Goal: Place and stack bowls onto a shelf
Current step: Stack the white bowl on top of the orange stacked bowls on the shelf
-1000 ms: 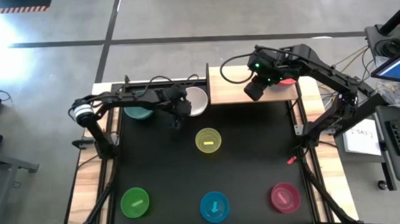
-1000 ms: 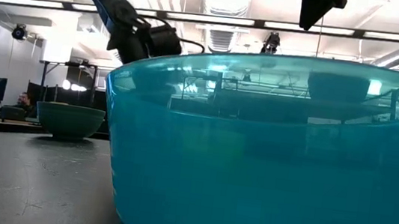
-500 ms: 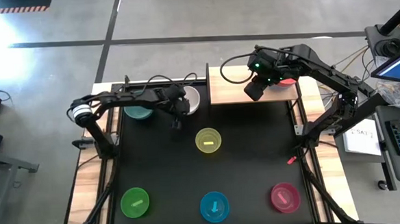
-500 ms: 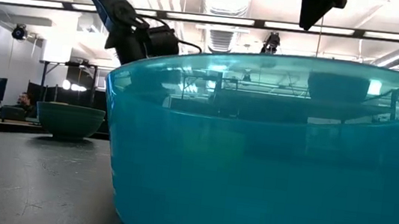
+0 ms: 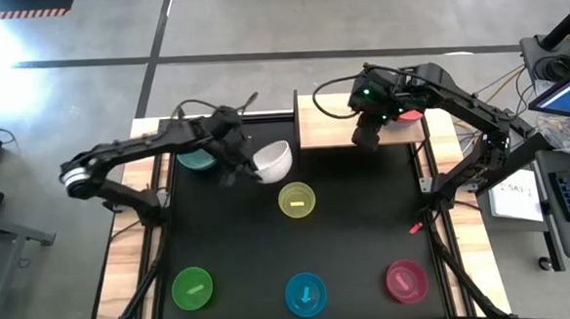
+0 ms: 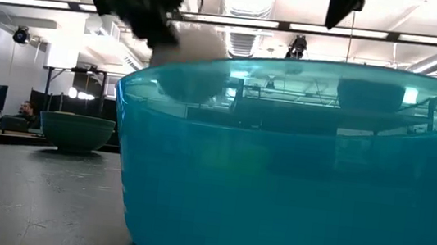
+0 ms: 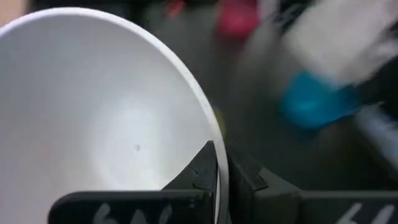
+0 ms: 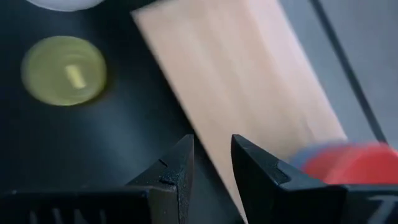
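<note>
The left claw (image 5: pixel 249 164) pinches the white bowl's (image 5: pixel 273 160) rim, blurred; the right claw (image 8: pixel 211 163), slightly parted and empty, half-hides the red bowl (image 5: pixel 410 115).

I counted seven bowls in all, one of each colour: one white bowl (image 5: pixel 274 160), one teal bowl (image 5: pixel 196 160), one yellow bowl (image 5: pixel 296 199), one green bowl (image 5: pixel 193 287), one cyan bowl (image 5: pixel 306 293), one magenta bowl (image 5: pixel 406 280) and one red bowl (image 5: pixel 409 115). There was one wooden shelf (image 5: pixel 327 125) and one black worktop (image 5: pixel 357 234). I had two arms, so two end effectors: my left end effector (image 5: pixel 238 163) and my right end effector (image 5: pixel 367 138). Across the room, in the low view, I counted one person (image 6: pixel 25 111)
</note>
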